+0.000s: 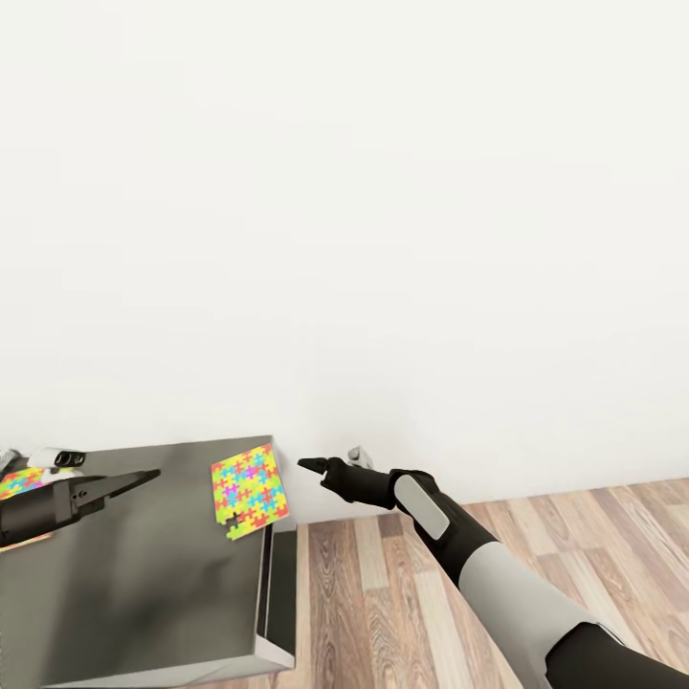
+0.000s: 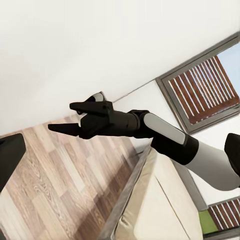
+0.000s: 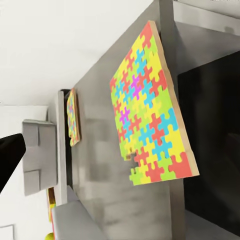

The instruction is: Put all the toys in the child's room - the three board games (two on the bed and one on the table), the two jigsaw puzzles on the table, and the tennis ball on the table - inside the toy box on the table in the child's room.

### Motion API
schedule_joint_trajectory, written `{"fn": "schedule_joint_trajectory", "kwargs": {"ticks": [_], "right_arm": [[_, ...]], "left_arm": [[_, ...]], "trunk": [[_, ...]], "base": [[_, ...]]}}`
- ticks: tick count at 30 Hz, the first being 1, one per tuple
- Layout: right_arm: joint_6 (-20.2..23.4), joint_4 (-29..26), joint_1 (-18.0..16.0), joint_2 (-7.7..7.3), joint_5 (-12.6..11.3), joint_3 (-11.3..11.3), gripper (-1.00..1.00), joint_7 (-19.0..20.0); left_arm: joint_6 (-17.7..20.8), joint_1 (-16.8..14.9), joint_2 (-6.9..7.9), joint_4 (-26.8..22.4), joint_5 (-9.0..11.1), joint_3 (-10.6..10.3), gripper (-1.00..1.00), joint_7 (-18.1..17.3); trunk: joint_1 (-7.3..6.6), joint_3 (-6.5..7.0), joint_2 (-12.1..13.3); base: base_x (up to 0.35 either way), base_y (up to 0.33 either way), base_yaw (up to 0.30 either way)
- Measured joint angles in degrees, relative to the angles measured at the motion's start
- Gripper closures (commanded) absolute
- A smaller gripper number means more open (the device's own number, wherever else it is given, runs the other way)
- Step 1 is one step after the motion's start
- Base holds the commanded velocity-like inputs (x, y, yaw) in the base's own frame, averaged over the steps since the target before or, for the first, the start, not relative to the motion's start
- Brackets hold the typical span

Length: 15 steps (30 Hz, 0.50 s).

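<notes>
Table [image 1: 134, 593]: dark grey top, low in head view. Jigsaw puzzle [image 1: 247, 490] lies flat at table's far corner nearest the right arm, one edge at the table edge; sheet oblong, long axis front to back. Second puzzle [image 1: 21, 481] near left gripper [image 1: 144, 476], partly hidden. Right gripper [image 1: 308, 465] hangs off-table over floor, just beside the corner puzzle; puzzle lies toward robot's left. Right arm nearer. Right fingers apart, nothing between; left: cannot tell. No legible writing.
</notes>
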Motion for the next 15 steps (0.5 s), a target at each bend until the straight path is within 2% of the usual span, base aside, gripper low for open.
{"fn": "schedule_joint_trajectory", "kwargs": {"ticks": [15], "right_arm": [[0.0, 0.0, 0.0, 0.00, 0.0, -0.3, -1.00, 0.0]], "left_arm": [[0.0, 0.0, 0.00, 0.0, 0.0, 0.0, -1.00, 0.0]], "trunk": [[0.00, 1.37, 0.0]], "base": [[0.000, 0.000, 0.060]]}}
